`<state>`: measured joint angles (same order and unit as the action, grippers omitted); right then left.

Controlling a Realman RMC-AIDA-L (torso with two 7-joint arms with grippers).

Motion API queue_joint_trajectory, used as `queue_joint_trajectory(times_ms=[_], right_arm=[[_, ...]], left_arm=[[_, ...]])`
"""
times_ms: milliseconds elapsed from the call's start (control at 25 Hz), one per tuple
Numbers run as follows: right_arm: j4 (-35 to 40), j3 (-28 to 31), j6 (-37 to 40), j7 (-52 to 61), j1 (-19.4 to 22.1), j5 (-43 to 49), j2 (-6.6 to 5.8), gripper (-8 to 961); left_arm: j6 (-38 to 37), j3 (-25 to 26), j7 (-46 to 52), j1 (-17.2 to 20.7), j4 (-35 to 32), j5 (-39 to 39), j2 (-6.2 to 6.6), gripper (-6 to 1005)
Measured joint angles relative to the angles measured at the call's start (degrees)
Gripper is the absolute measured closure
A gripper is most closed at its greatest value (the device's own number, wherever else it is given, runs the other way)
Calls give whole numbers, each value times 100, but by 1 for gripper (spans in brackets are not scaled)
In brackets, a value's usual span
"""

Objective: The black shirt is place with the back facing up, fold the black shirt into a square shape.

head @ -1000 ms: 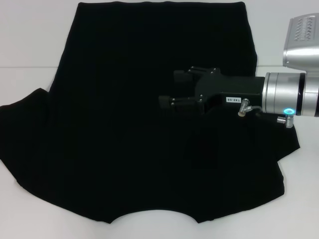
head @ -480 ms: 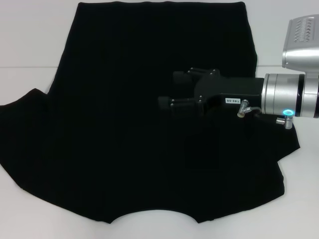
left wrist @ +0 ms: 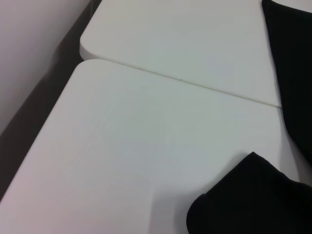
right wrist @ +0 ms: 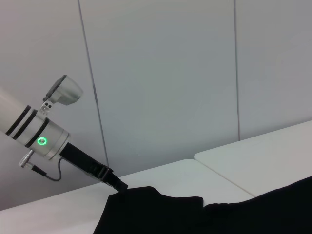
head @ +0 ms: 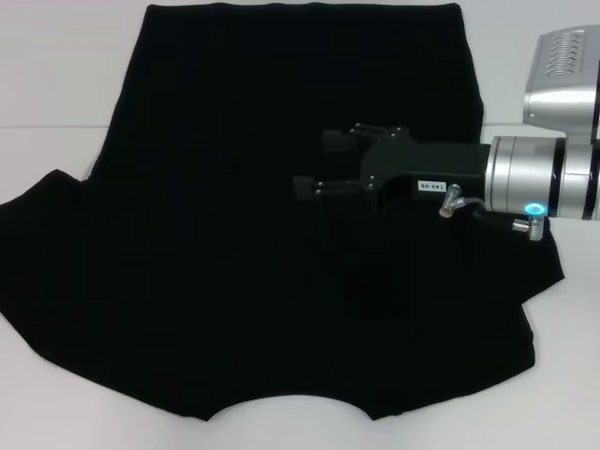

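Note:
The black shirt (head: 234, 216) lies spread on the white table (head: 47, 84), plain side up, with no lettering showing. My right gripper (head: 323, 167) hovers over the shirt's middle right. It points toward my left, and its two fingers are apart with nothing between them. My left gripper is outside the head view. In the right wrist view the left gripper (right wrist: 117, 185) sits at the edge of the shirt (right wrist: 204, 214), by the sleeve. The left wrist view shows that sleeve (left wrist: 253, 200) lying on the table.
Two white tabletops meet at a seam (left wrist: 195, 83), and the rounded table corners (left wrist: 85, 58) lie beside a dark gap and a wall. Grey wall panels (right wrist: 165, 73) stand behind the table. My left arm (right wrist: 44, 136) reaches in over the far side.
The left sleeve's edge has slid outward and lies flatter. My right gripper has crept slightly to the left over the shirt.

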<state>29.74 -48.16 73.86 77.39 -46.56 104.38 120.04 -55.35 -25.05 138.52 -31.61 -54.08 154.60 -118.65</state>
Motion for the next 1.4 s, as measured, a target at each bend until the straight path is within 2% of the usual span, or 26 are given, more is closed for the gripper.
queue_joint_trajectory(times_ms=[840,1400], right_arm=[[-4,-1,-3,44,13,-6,-18,27],[-3,12,-6,22,29,-6,-12,27]], left_arm=[[-152,-54,-23,-140,-68,-69,-10,977],[-167,0,-8,-7,-138,-63,-9,971]])
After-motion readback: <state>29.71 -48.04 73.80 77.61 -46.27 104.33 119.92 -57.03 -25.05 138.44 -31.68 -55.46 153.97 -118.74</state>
